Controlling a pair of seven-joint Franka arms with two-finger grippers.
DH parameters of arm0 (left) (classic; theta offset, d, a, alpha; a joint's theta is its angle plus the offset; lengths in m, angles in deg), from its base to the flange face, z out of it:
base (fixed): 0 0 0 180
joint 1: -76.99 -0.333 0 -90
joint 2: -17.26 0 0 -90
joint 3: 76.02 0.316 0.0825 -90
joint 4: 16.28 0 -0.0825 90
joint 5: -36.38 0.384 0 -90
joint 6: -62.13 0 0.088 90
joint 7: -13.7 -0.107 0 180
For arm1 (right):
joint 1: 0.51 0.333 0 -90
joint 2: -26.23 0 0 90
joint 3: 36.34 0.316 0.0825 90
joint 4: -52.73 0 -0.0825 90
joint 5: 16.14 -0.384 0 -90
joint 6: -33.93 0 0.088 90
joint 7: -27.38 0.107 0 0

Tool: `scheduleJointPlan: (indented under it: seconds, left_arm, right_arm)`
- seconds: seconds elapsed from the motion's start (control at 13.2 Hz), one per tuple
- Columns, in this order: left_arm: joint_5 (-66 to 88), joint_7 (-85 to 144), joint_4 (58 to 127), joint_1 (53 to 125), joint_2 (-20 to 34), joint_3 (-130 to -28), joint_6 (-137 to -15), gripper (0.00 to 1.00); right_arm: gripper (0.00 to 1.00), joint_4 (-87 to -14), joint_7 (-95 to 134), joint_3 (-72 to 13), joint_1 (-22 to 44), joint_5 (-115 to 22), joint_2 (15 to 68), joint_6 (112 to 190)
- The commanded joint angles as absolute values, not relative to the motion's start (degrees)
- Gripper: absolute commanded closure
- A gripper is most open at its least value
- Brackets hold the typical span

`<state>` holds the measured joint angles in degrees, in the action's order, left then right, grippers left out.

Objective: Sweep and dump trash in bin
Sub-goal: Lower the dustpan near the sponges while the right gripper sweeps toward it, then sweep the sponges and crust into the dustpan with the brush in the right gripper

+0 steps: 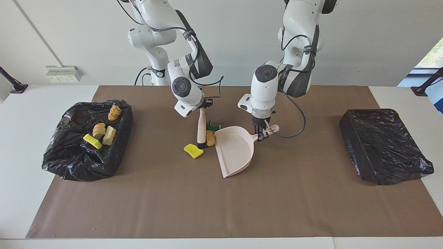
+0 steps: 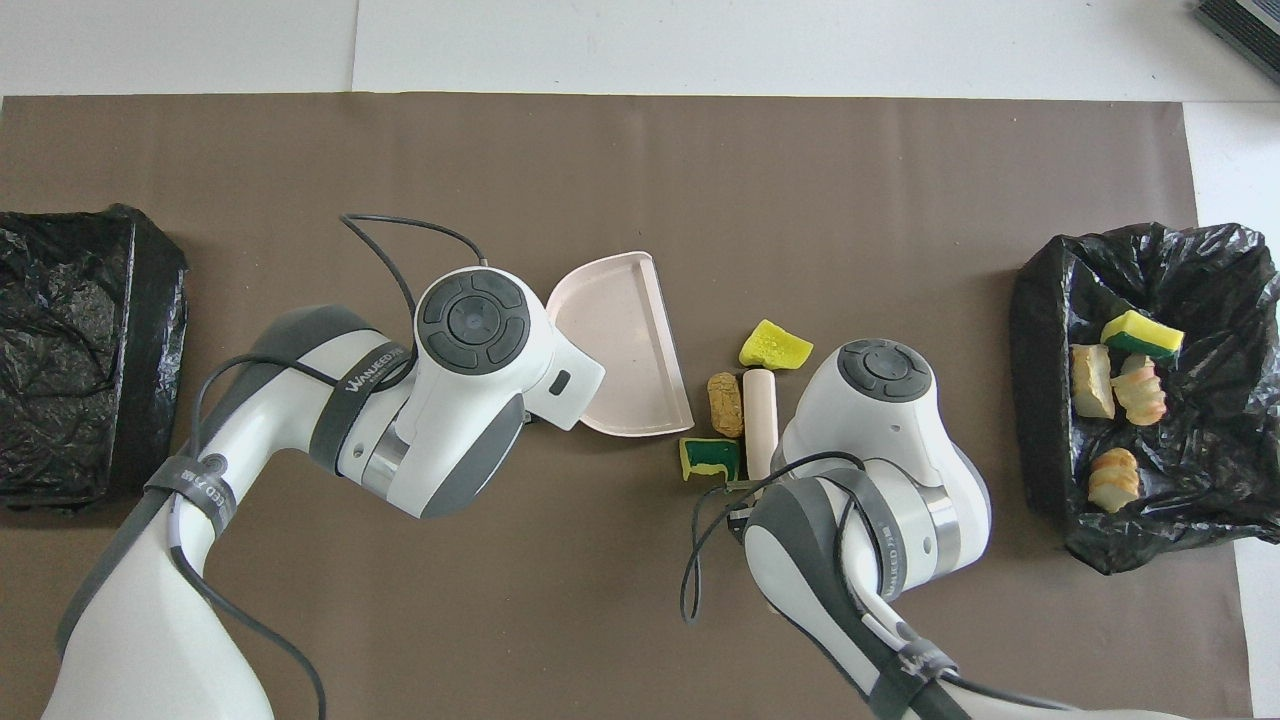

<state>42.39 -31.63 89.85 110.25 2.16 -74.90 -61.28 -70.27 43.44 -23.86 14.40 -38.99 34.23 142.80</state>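
Observation:
My right gripper (image 1: 205, 103) is shut on the top of the beige hand brush (image 1: 201, 128). The brush is held at a low slant with its dark bristles on the mat. Three trash bits lie by it: a yellow sponge (image 1: 193, 150) (image 2: 773, 345), a tan pastry lump (image 1: 210, 138) (image 2: 725, 403) and a green-yellow sponge (image 1: 214, 126) (image 2: 710, 457). My left gripper (image 1: 263, 133) is shut on the handle of the pale pink dustpan (image 1: 235, 152) (image 2: 620, 350). The dustpan's open edge faces the trash, close beside the pastry lump.
A bin lined with a black bag (image 1: 69, 162) (image 2: 1040, 330) sits at the right arm's end and holds several trash bits. A second black-bagged bin (image 1: 380, 145) (image 2: 60, 400) sits at the left arm's end. A brown mat (image 1: 221, 207) covers the table.

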Motion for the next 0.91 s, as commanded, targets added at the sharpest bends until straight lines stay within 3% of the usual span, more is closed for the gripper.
scheduleJointPlan:
  seconds: [0.0,0.46,0.84]
  left_arm:
    - [43.3,-32.2,92.7,110.0,4.2,-75.0,-63.1,1.0]
    - [43.3,-33.4,93.2,109.5,4.2,-75.0,-64.3,1.0]
    - [43.3,-34.2,92.3,107.0,6.5,-74.5,-62.2,1.0]
  right_arm:
    - [1.0,-64.6,39.8,-23.4,16.2,-45.9,36.9,141.9]
    - [1.0,-53.3,40.0,-24.1,11.0,-34.7,31.9,121.3]
    - [1.0,-52.8,34.1,-23.9,7.4,-15.3,33.6,124.7]
